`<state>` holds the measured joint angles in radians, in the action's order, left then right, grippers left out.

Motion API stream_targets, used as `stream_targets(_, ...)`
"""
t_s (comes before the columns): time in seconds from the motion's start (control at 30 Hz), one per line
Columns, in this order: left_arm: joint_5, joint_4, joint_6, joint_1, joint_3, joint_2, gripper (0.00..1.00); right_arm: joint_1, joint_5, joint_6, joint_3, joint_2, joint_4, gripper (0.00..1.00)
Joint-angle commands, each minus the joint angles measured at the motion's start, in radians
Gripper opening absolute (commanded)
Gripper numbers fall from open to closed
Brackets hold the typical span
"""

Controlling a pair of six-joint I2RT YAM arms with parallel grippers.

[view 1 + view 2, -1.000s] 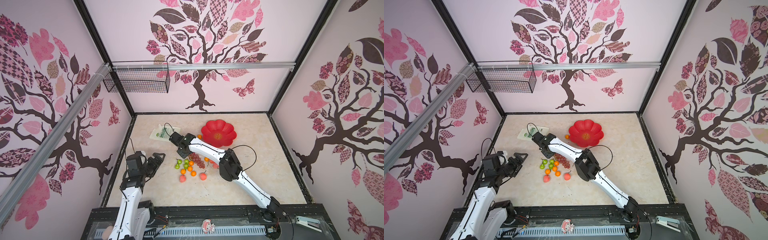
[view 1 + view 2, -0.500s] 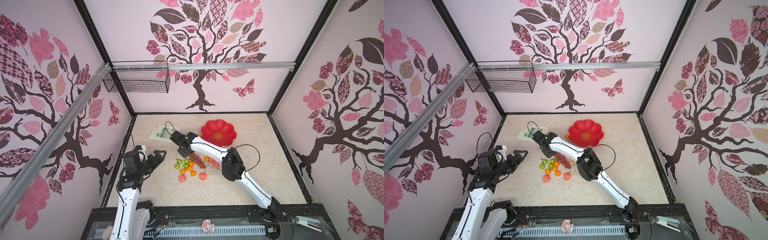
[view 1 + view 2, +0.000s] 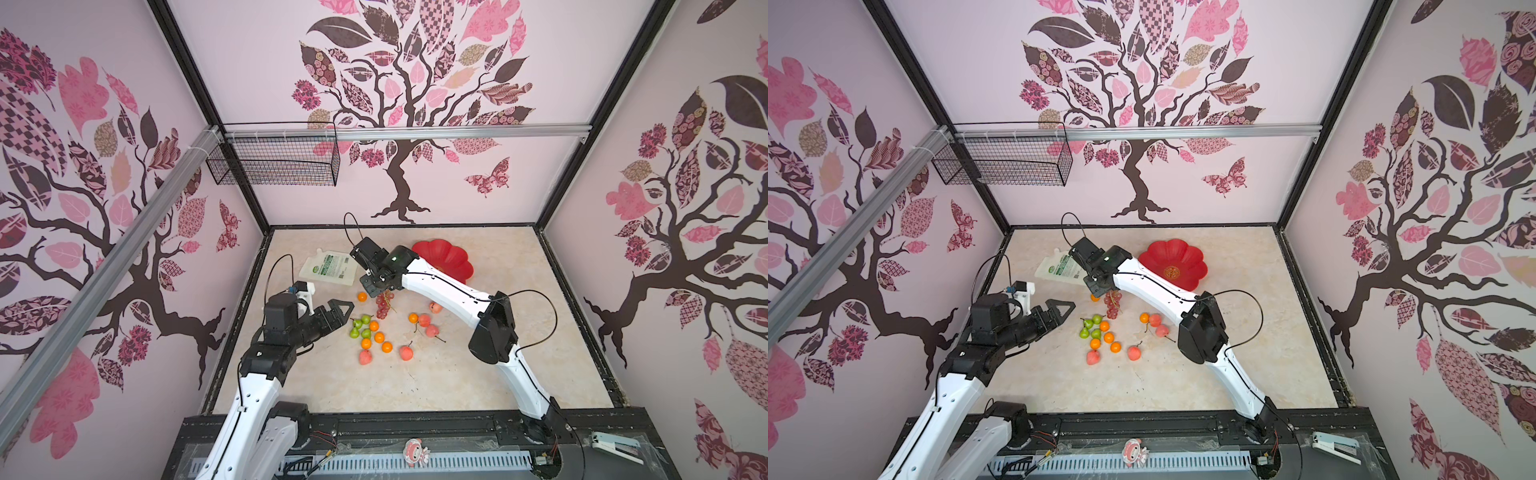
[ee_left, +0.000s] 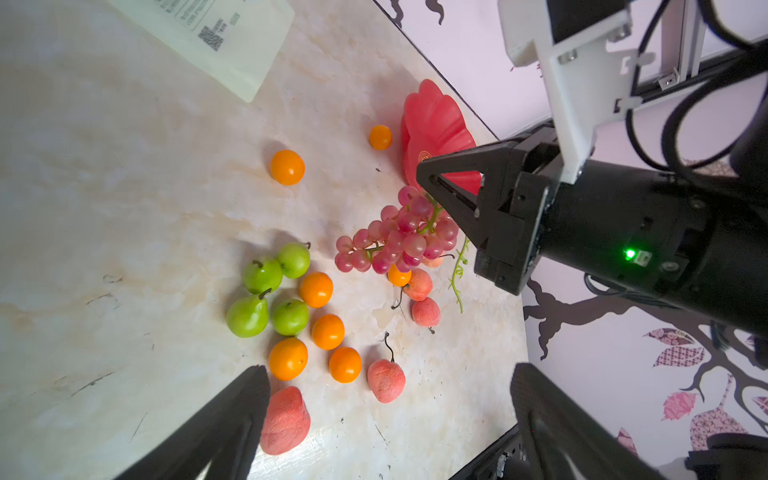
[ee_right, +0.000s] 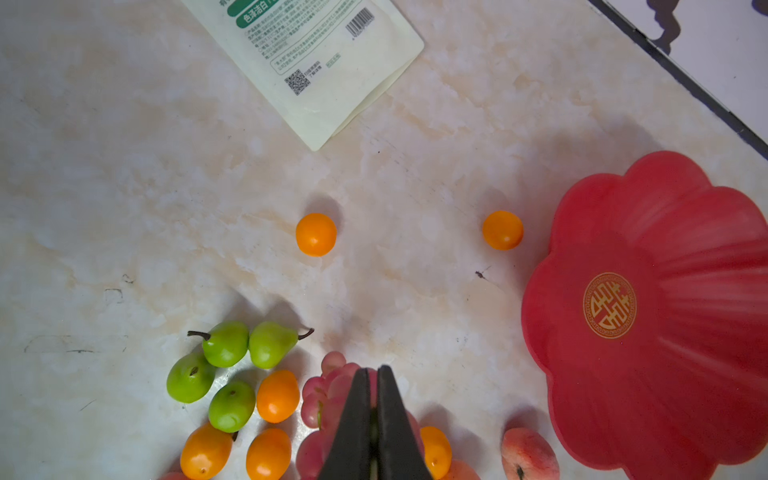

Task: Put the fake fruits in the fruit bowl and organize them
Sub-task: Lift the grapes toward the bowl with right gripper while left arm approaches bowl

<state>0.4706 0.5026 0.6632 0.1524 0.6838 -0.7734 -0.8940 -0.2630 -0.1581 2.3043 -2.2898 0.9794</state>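
Observation:
My right gripper (image 3: 371, 286) (image 5: 374, 372) is shut on the stem of the reddish-purple grape bunch (image 3: 384, 306) (image 4: 397, 239), which hangs from it just above the table. The red scalloped fruit bowl (image 3: 1158, 259) (image 5: 685, 232) lies beyond it, with nothing in it. Green pears (image 3: 360, 326) (image 4: 266, 291), orange balls (image 3: 376, 336) and pink peaches (image 3: 428, 325) lie loose on the table in front of the grapes. One orange (image 5: 503, 230) rests close to the bowl's rim. My left gripper (image 3: 337, 311) (image 4: 388, 370) is open, just left of the pears, holding nothing.
A white pouch with a green label (image 3: 328, 268) lies at the back left of the table. A black wire basket (image 3: 274, 162) hangs on the rear wall rail. The right arm (image 3: 453, 291) stretches over the table in front of the bowl.
The left arm has swung its open gripper closer to the fruit cluster. The right gripper has risen with the grape bunch, which now hangs nearer the lone orange.

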Motion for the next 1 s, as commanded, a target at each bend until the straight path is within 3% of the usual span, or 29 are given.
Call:
stream_targets(0.0,-0.055,-0.041,-0.049,0.052,0.103,-0.054,0.95,0.033,0.009,-0.038,-0.007,0.107,-0.016,0.00)
stream_targets(0.2,-0.155,-0.063,-0.087,0.192,0.225,-0.184,0.95,0.096,0.063,-0.088,-0.103,0.231,-0.121,0.00)
stream_targets(0.47,-0.233,-0.121,-0.115,0.328,0.403,-0.392,0.94,0.190,0.033,-0.122,-0.247,0.373,-0.279,0.00)
stream_targets(0.7,-0.240,-0.160,-0.147,0.348,0.551,-0.573,0.95,0.275,0.031,-0.095,-0.381,0.440,-0.425,0.00)
stream_targets(0.97,-0.244,-0.207,-0.167,0.352,0.649,-0.756,0.95,0.321,-0.007,-0.036,-0.639,0.506,-0.723,0.00)
